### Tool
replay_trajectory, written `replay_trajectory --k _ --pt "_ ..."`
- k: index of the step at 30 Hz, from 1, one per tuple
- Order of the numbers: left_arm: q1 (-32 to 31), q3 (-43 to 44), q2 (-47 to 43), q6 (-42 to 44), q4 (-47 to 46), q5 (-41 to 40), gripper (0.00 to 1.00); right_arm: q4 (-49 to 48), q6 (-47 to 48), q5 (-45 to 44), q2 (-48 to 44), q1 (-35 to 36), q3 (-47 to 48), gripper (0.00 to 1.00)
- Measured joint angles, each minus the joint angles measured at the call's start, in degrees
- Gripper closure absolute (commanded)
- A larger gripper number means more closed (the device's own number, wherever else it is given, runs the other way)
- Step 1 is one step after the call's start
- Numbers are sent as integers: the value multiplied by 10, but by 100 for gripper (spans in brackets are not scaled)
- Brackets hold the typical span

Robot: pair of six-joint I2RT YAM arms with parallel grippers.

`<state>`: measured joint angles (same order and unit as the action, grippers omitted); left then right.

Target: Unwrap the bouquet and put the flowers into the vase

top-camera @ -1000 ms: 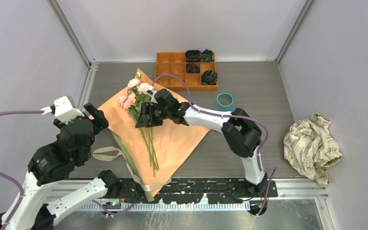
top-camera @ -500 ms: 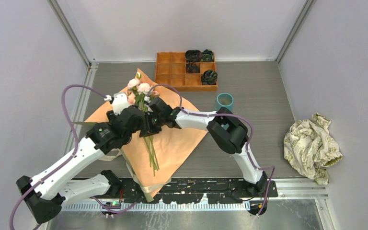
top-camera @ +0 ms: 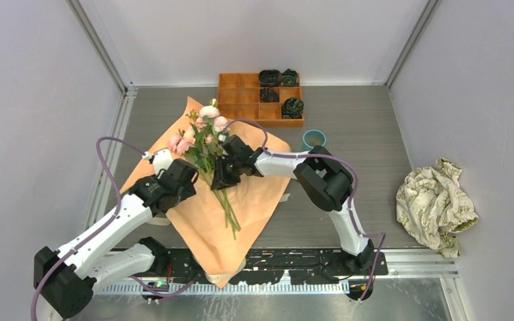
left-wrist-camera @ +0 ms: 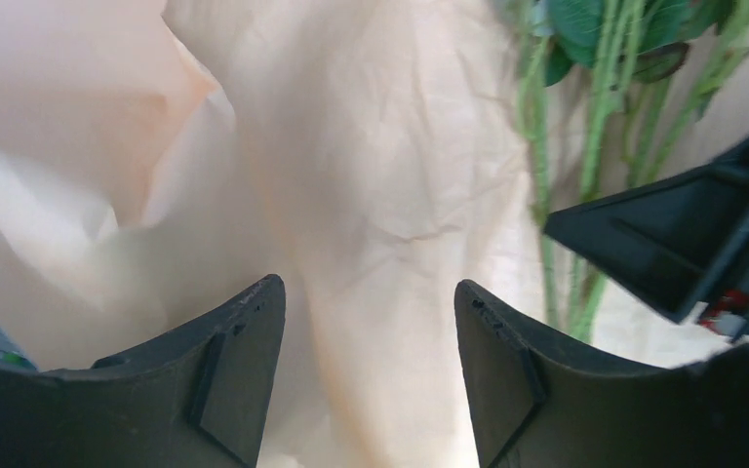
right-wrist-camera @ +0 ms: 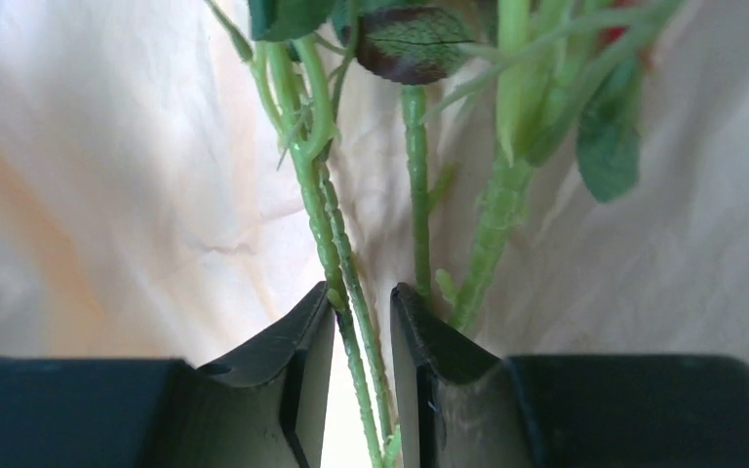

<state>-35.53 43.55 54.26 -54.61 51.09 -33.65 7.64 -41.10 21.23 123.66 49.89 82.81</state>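
Between the fingers of my right pincer (right-wrist-camera: pixel 361 297) run the thin green stems of the flowers (right-wrist-camera: pixel 492 219). The jaws are drawn in to a narrow slit around those stems just below the leaves. From there the pink blooms (top-camera: pixel 209 112) fan out away from me and a little to the left, while the cut ends trail back toward my bases. Just to the left of it is my left pincer (left-wrist-camera: pixel 369 292), its jaws spread wide and holding nothing, pointing down at crumpled peach paper; a black finger of the right pincer shows at the edge of its wrist view. Under both pincers lies the bouquet wrap (top-camera: pixel 254 197), opened out flat, peach side up, its point reaching toward my bases. To the right of the right pincer, beyond my right forearm, the teal vase (top-camera: pixel 313 138) stands upright on the bench (top-camera: pixel 375 120), near the wrap's right corner. Farther off, past the blooms, sits the orange tray (top-camera: pixel 237 90), with dark bundles in its right-hand compartments. Well off to the right lies a crumpled patterned cloth (top-camera: pixel 435 200).
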Motion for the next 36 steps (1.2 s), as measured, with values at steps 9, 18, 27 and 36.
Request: replay_trajectory --k 9,18,27,36 --pt "33 -32 28 -16 -16 46 41 33 9 -19 -41 -42 -42 57" --pt "52 -49 21 -17 -32 73 56 119 51 -63 -104 -38 -30 33" --pt "52 26 -43 39 -35 80 58 206 114 -196 -181 -40 84 1" --pt "52 90 -87 92 -42 83 56 283 162 -255 -5 -57 264 50"
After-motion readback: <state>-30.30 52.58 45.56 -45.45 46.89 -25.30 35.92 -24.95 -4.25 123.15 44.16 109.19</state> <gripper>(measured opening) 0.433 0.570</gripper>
